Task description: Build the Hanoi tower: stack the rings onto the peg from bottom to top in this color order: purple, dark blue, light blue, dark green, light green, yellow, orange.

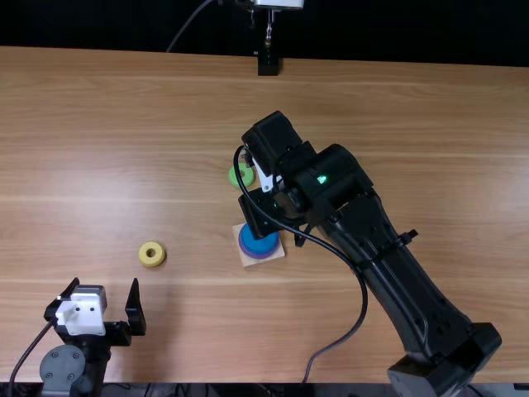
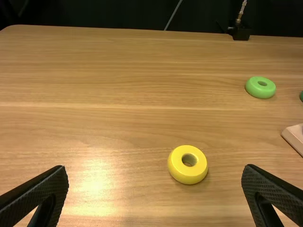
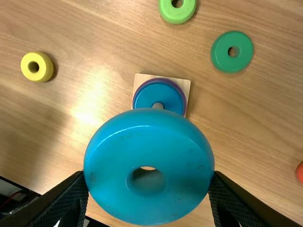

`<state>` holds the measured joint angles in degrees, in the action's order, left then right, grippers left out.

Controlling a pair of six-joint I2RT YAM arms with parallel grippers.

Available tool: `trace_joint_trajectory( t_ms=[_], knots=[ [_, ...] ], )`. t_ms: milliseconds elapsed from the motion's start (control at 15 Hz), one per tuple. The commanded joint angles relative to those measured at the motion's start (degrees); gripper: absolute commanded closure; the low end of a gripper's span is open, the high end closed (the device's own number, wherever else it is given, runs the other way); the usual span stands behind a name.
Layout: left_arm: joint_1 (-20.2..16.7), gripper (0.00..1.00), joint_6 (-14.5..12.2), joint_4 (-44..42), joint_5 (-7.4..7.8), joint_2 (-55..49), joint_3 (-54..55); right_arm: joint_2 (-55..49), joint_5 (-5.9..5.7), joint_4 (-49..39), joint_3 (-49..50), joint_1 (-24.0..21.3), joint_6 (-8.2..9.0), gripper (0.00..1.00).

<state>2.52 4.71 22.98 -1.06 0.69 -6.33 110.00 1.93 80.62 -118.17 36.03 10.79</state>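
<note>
"How is the right arm sitting?"

"It slants in from the near edge of the surface [image 1: 107, 149], bent over the middle, with the right gripper [image 1: 281, 217] pointing down by the wooden base [image 3: 140, 79]."

"And its fingers?"

"Closed around the light blue ring [image 3: 109, 165], one against each side. The ring is held up off the surface, and the tip of the peg [image 3: 158, 106] shows just past its rim (I can't tell whether the two line up)."

"What's on the base?"

"The purple ring [image 3: 182, 91], with the dark blue ring [image 3: 147, 97] on top."

"The left arm?"

"Low at the near left corner. The left gripper [image 1: 104, 286] faces the far edge, fingers spread wide, gripping nothing. The yellow ring [image 1: 144, 253] lies beyond its tips, on the way towards the base."

"The others?"

"The light green ring [image 1: 235, 178] lies between the base and the far edge. The dark green ring [image 3: 244, 54] lies flat near it, not touching. A bit of the orange ring [image 3: 300, 172] shows in the right wrist view, well apart from the base."
</note>
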Motion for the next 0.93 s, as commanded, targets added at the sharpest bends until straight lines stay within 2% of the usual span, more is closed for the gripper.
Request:
trace_joint_trajectory(
  t_ms=[0,467,667,733,800,867],
  knots=[
    [-0.24,0.0,-0.28,4.44,0.43,-0.69,6.33,1.63,0.07,-0.19,-1.98,0.71,0.29,1.0],
    [-0.24,0.0,-0.28,4.44,0.43,-0.69,6.33,4.97,0.07,-0.61,-1.98,0.8,-0.13,1.0],
    [-0.24,0.0,-0.28,4.44,0.43,-0.69,6.33,5.67,0.07,-0.51,-1.8,0.88,0.29,1.0],
    [-0.24,0.0,-0.28,4.44,0.43,-0.69,6.33,6.2,0.07,-0.51,-1.89,0.88,0.6,0.94],
    [-0.24,0.0,-0.28,4.44,0.43,-0.69,6.33,6.55,0.07,-0.61,-1.8,0.88,0.82,0.44],
    [-0.24,0.0,-0.28,4.44,0.43,-0.69,6.33,6.64,0.07,-0.51,-1.63,0.88,0.71,0.01]
  ],
)
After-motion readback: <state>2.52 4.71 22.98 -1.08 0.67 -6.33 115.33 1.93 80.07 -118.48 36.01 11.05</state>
